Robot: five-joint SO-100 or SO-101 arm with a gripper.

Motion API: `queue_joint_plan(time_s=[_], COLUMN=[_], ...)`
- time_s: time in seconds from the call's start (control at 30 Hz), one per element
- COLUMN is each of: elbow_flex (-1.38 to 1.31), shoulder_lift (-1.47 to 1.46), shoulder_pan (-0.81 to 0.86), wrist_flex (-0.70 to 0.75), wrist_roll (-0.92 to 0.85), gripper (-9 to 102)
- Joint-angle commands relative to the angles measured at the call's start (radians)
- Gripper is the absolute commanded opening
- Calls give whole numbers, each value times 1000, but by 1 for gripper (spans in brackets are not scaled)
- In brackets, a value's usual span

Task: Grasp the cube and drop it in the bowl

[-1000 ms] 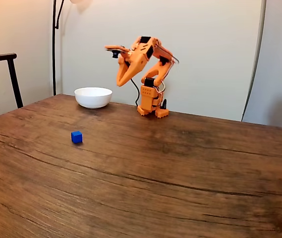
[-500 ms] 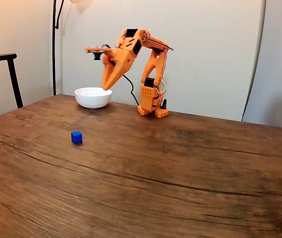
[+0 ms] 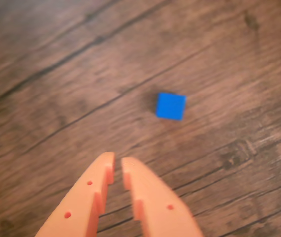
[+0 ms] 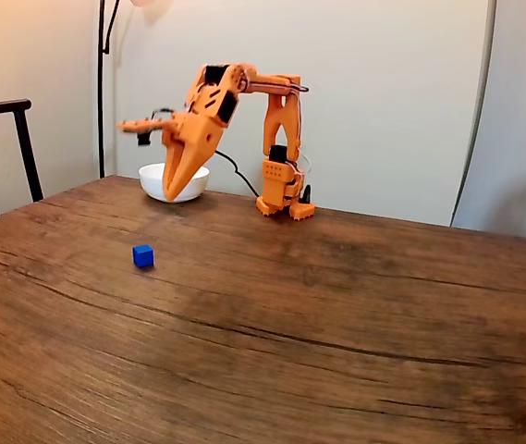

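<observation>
Gleaming blue cube (image 3: 170, 106) — grained wooden table (image 3: 56, 98)

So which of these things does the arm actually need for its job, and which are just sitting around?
Needed for the job:
- blue cube, alone on the wooden table
- white bowl, behind the arm
- orange pincer, nearly closed, holding nothing

Just there:
- dark chair
- lamp pole
- cable to the arm

I see a dark, matt wooden desk (image 4: 336, 314) with heavy grain, a glossy white bowl (image 4: 156, 178), a plain blue cube (image 3: 170, 106) and smooth orange plastic jaws.
</observation>
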Motion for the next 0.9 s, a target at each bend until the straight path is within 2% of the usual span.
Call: queue_joint_plan(time_s=[0.0,0.13,0.3,0.47,0.87], elbow_flex=[-54,-55,-55,-49,-38], shoulder_lift=[-11,-52,-92,-149,-233], shoulder_pan=[11,14,23,23,12], wrist_flex=[2,-12,-20,-138,-279], wrist_roll=[-6,3,5,63,81], gripper=[12,23,30,37,38])
